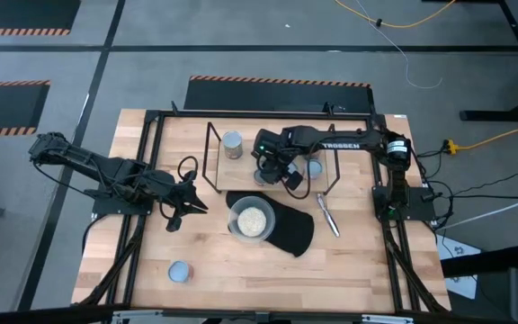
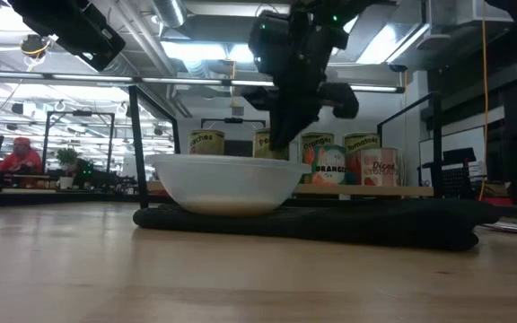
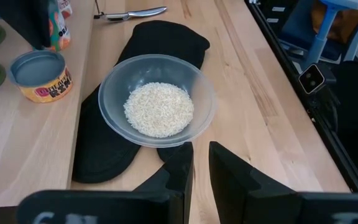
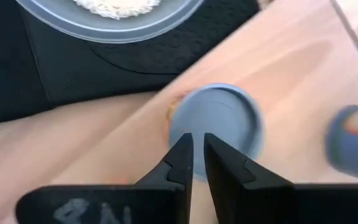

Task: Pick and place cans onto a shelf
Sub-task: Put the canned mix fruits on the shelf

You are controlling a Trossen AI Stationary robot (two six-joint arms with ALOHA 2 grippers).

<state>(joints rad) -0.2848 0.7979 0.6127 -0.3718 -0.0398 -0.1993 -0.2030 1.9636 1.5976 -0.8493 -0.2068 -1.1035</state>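
The black rod shelf [image 1: 212, 155] stands at the far middle of the table. A can [image 1: 232, 144] stands inside it at the left, and another [image 1: 313, 168] at the right. My right gripper [image 4: 197, 142] is slightly open and hangs over a bluish-topped can [image 4: 222, 121] at the shelf's near side, next to another can [image 4: 353, 140]. In the low view several labelled cans [image 2: 366, 152] stand in a row behind the bowl. One can [image 1: 180, 271] stands alone at the near left. My left gripper [image 3: 201, 158] is slightly open and empty, left of the bowl. My right gripper points down at the rim of the bluish can's top [image 4: 185, 127] with its slightly open fingers. I cannot tell whether they touch it. The can stands upright on the wood.
A clear bowl of pale grains [image 1: 252, 219] sits on a black mat [image 1: 293, 232] just in front of the shelf. A metal tool [image 1: 328, 216] lies right of the mat. Bare wood lies at the near right of the table.
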